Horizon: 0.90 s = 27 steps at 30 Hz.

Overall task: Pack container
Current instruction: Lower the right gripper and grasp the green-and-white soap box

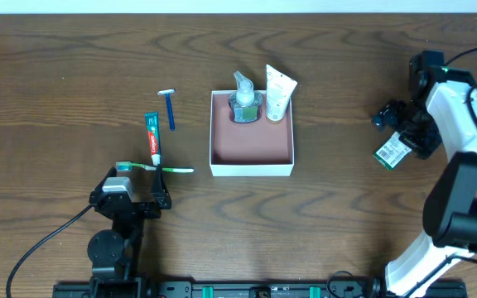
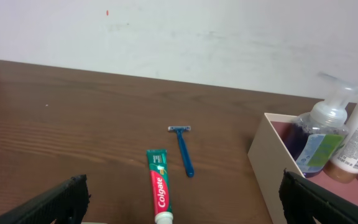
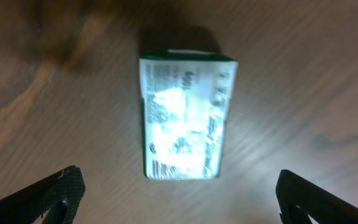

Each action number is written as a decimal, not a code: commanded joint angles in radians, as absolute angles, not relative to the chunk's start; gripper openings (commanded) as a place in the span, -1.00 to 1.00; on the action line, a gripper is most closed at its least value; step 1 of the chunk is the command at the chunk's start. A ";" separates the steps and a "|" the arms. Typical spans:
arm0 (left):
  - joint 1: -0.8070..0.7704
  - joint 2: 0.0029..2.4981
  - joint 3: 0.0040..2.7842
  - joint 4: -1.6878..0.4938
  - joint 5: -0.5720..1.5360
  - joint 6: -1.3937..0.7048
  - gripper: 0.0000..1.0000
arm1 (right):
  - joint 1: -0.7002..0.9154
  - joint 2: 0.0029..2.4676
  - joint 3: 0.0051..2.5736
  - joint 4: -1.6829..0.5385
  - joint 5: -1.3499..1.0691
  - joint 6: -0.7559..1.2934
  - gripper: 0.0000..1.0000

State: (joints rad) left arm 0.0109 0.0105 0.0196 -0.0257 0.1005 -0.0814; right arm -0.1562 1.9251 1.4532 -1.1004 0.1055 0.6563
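The container (image 1: 251, 168) is a square white box with a reddish inside at the table's middle; its wall shows in the left wrist view (image 2: 263, 158). A clear pump bottle (image 1: 244, 101) and a white tube (image 1: 277, 93) stand in its far end. A toothpaste tube (image 1: 151, 136), a blue razor (image 1: 170, 106) and a green toothbrush (image 1: 151, 168) lie left of it. My left gripper (image 1: 131, 192) is open and empty just before the toothbrush. My right gripper (image 1: 404, 124) is open above a small green-and-white box (image 1: 393, 151), which lies flat in the right wrist view (image 3: 184, 118).
A pale wall (image 2: 179, 37) stands behind the table's far edge. Black cables (image 1: 40, 244) trail from the arm bases at the front.
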 commanded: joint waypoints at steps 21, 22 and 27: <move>0.008 0.012 0.004 -0.063 0.112 -0.087 0.96 | -0.165 2.015 1.329 -0.942 0.094 0.679 0.97; 0.008 0.012 0.004 -0.063 0.112 -0.086 0.96 | -0.166 2.015 1.319 -0.926 0.094 0.679 0.96; 0.008 0.012 0.004 -0.063 0.112 -0.086 0.96 | -0.165 2.015 1.277 -0.858 0.094 0.672 0.80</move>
State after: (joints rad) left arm 0.0109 0.0113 0.0196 -0.0257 0.1005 -0.0814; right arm -0.1593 2.0022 1.3090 -0.8791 0.0803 0.6613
